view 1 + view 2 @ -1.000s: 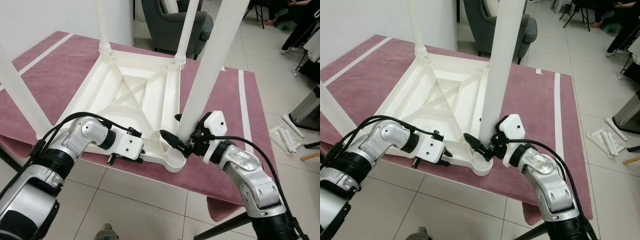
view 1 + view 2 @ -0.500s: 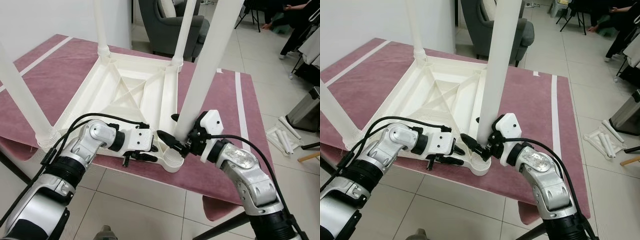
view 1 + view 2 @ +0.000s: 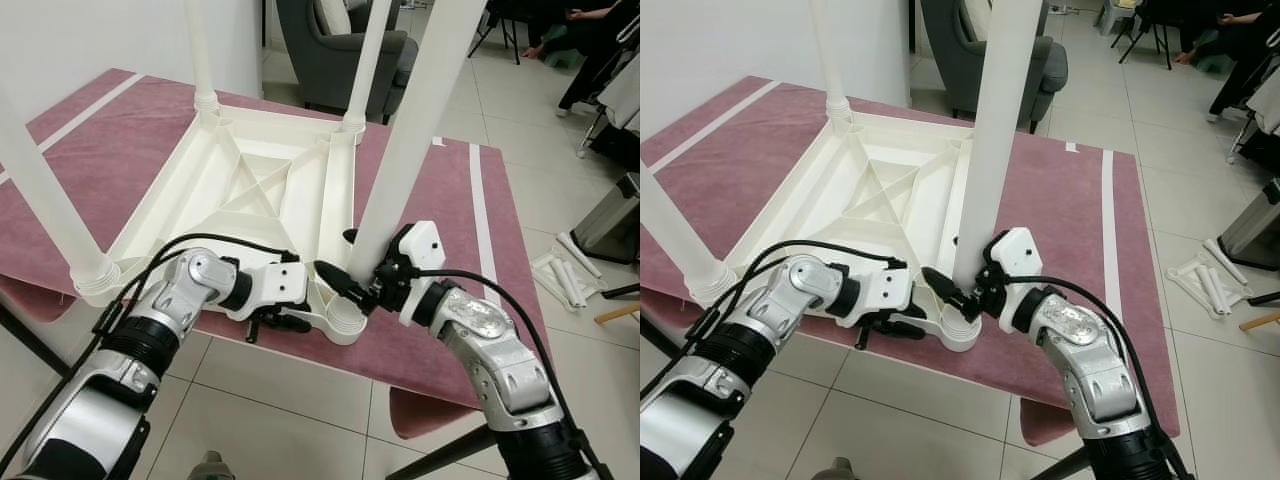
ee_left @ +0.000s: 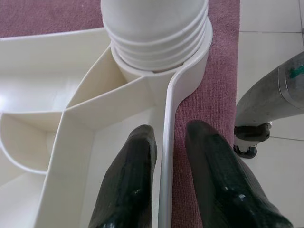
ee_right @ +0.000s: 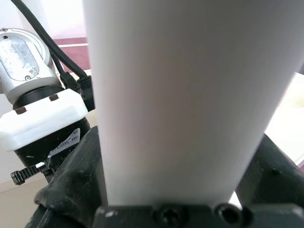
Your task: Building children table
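Left tool (image 3: 290,322): at the near edge of the upturned children's table, beside its near right corner. In the left wrist view the two black fingers (image 4: 130,190) straddle the thin white rim (image 4: 166,156), one inside the frame, one outside over the mat, set narrowly; whether they actually pinch the rim cannot be told.

Right tool (image 3: 350,285): closed around the base of the near right leg (image 3: 405,150), just above the corner socket (image 3: 340,320). In the right wrist view the white leg (image 5: 185,95) sits between the black fingers (image 5: 71,185), touching both.

Children's table, white plastic (image 3: 250,190): lying upside down on the surface, ribbed underside up, diagonal braces crossing at its middle. The near right leg stands tilted in the threaded corner socket (image 4: 156,42). Near left leg (image 3: 45,200) seated at the near left corner. Two far legs (image 3: 198,50) and (image 3: 368,60) upright in the far corners.

Surface (image 3: 440,210): covered by a maroon mat with pale stripes near its edges; the table rests at its middle, its near rim close to the near edge.

Floor (image 3: 300,420): pale tiles. Small white parts (image 3: 565,275) lie on it, right of the surface.

Armchair, dark grey (image 3: 335,45): beyond the far edge of the surface.

Person (image 3: 590,50): far right corner, seated, legs in dark clothing.
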